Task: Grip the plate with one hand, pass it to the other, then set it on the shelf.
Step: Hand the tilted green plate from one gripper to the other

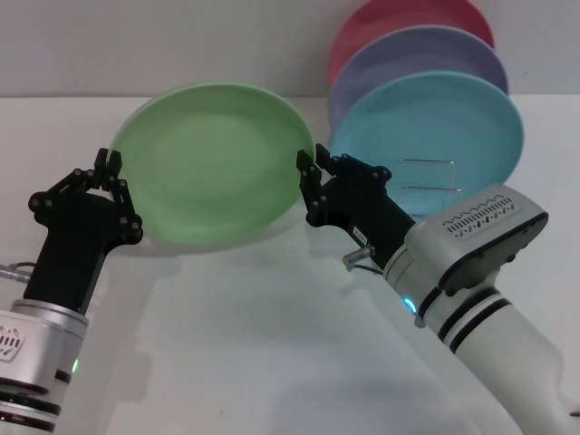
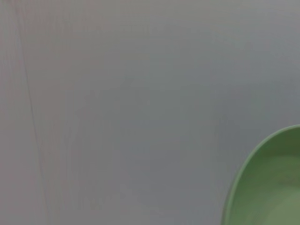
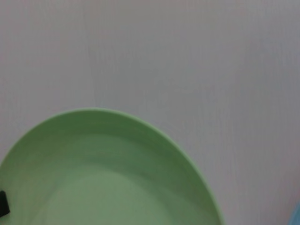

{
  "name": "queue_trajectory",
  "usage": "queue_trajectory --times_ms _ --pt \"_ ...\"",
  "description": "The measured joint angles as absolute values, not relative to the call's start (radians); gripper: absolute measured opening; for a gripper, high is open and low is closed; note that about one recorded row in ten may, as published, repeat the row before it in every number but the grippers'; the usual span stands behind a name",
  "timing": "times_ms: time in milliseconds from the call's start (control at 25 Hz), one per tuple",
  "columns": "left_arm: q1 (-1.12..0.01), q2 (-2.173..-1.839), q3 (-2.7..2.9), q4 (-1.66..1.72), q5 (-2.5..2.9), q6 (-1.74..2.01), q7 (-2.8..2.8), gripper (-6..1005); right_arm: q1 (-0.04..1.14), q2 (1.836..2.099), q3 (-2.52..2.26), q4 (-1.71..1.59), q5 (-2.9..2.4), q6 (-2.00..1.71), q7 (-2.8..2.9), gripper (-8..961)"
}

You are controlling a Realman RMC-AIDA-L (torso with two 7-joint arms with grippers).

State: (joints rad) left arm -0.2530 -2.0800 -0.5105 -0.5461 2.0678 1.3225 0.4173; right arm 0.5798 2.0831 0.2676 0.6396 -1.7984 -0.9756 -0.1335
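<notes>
The light green plate (image 1: 217, 163) hangs tilted above the table, its face toward me, between my two arms. My left gripper (image 1: 107, 159), on the arm with the green light, pinches the plate's left rim. On the opposite rim sits my right gripper (image 1: 310, 161), on the white arm with the blue light, its fingers closed on the edge. The plate (image 2: 272, 187) fills one corner of the left wrist view. In the right wrist view the plate (image 3: 108, 178) is large, with a black fingertip (image 3: 2, 204) at its edge. The wire shelf (image 1: 428, 177) stands behind the right gripper.
A turquoise plate (image 1: 435, 127), a lavender plate (image 1: 426, 54) and a red plate (image 1: 399, 23) stand upright in a row at the shelf, back right. The white table (image 1: 254, 326) spreads below the plate, carrying its shadow.
</notes>
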Motion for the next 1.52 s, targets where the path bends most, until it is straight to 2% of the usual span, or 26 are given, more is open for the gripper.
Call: queue_trajectory --times_ms 400,800,1520 --pt "-0.253 -2.080 -0.510 -0.546 2.068 1.324 0.417 33 0.582 2.083 0.270 0.638 -1.799 -0.976 -0.133 166" --pt "-0.255 -2.080 -0.507 -0.546 2.068 1.322 0.415 34 0.586 2.083 0.270 0.634 -1.801 -0.970 -0.133 116" --pt "-0.256 -2.080 -0.506 -0.546 2.068 1.321 0.416 33 0.587 2.084 0.275 0.632 -1.801 -0.963 -0.133 93"
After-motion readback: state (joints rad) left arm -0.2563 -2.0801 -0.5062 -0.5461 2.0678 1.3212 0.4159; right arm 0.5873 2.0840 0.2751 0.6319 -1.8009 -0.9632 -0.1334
